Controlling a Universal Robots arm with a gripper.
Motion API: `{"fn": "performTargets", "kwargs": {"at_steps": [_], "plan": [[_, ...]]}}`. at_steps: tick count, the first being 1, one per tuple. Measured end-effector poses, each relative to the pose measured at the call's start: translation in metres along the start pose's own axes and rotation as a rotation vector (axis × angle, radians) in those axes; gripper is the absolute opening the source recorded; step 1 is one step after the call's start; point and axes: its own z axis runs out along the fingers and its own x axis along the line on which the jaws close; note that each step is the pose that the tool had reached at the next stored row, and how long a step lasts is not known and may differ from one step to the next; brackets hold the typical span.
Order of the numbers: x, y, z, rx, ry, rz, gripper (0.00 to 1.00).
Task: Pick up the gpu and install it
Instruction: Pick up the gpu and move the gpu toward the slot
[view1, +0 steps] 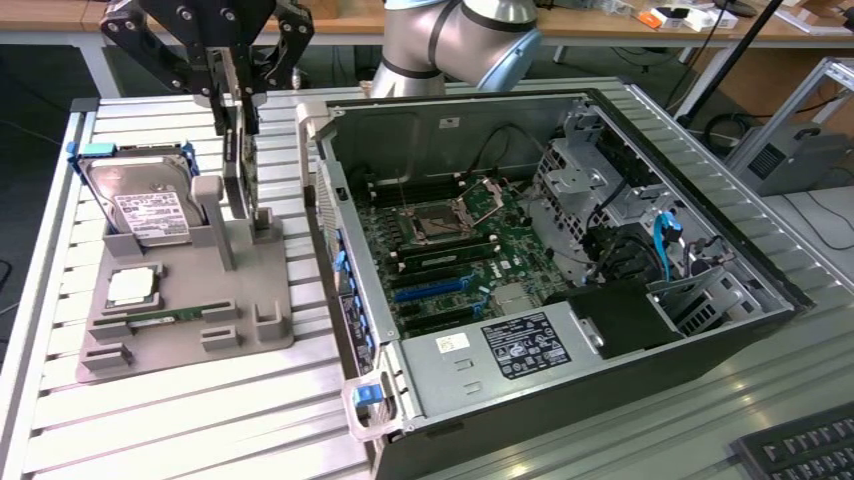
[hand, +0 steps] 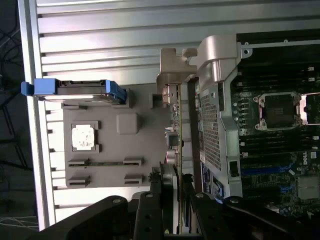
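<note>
end effector (view1: 235, 98) over thin (upright) gpu (view1: 246, 170)

At the exterior view's left I see a gray holder (view1: 200, 285) lying on the slatted metal table (view1: 174, 410). A silver hard drive (view1: 144, 210) with a white label leans upright at the holder's upper end. Below it in the frame a square processor (view1: 131, 287) sits in a recess. A narrow green memory stick (view1: 167, 317) lies just beneath that. A black keyboard (view1: 801, 452) shows at the lower right corner.
</note>
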Motion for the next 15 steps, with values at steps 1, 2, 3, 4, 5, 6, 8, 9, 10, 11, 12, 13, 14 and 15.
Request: {"fn": "performTargets", "kwargs": {"at_steps": [1,2,3,4,5,6,8,9,10,11,12,13,14,15], "plan": [[0.0000,-0.0001,0.0000,0.0082,-0.0007,0.000,0.27],[0.0000,-0.0004,0.0000,0.0082,-0.0006,0.000,0.27],[-0.0006,-0.0005,0.0000,0.0082,-0.0006,0.000,0.27],[-0.0030,-0.0006,0.0001,0.0086,-0.0007,0.000,0.27],[-0.0035,-0.0005,0.0001,0.0087,-0.0007,0.000,0.27],[-0.0040,-0.0005,0.0001,0.0089,-0.0007,0.000,0.27],[-0.0049,-0.0004,0.0002,0.0096,-0.0008,0.000,0.27],[-0.0055,-0.0004,0.0002,0.0100,-0.0009,0.000,0.27],[-0.0059,-0.0003,0.0002,0.0104,-0.0008,0.000,0.27],[-0.0066,-0.0003,0.0002,0.0110,-0.0008,0.000,0.27],[-0.0070,-0.0003,0.0002,0.0114,-0.0009,0.000,0.27],[-0.0075,-0.0002,0.0002,0.0119,-0.0009,0.000,0.27],[-0.0078,-0.0002,0.0003,0.0122,-0.0010,0.000,0.27],[-0.0083,-0.0002,0.0003,0.0128,-0.0010,0.000,0.27]]}}
